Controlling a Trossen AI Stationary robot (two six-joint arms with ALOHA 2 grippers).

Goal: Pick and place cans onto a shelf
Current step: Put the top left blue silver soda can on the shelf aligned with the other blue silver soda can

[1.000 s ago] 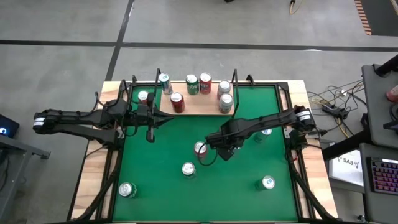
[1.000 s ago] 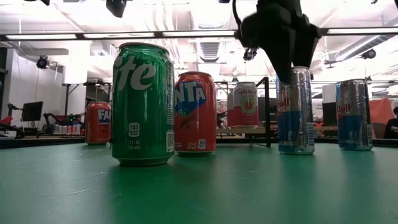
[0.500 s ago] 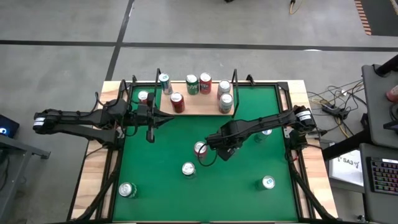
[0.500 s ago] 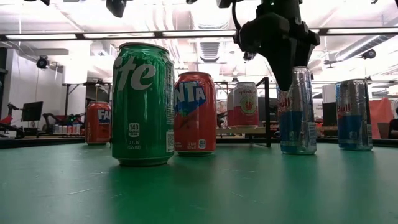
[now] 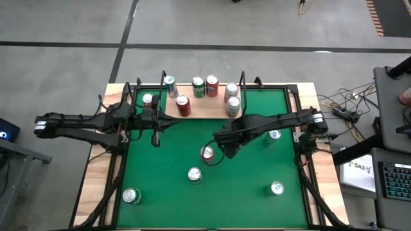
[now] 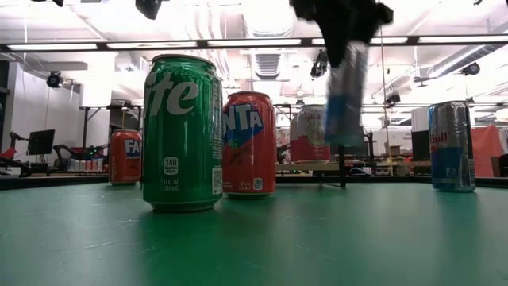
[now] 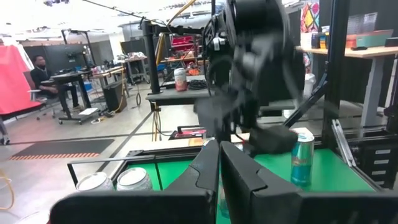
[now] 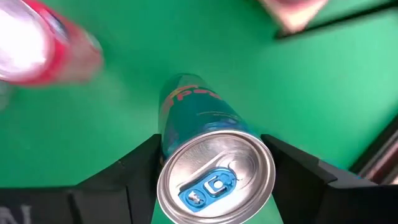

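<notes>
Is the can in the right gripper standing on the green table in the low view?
No: the blue and silver can hangs tilted in the right gripper, its base clear of the green table.

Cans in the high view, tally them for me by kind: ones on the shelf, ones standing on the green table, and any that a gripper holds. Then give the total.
Cans on the shelf: 6
Cans standing on the green table: 6
Blue can lifted in the right gripper: 1
Total: 13
</notes>
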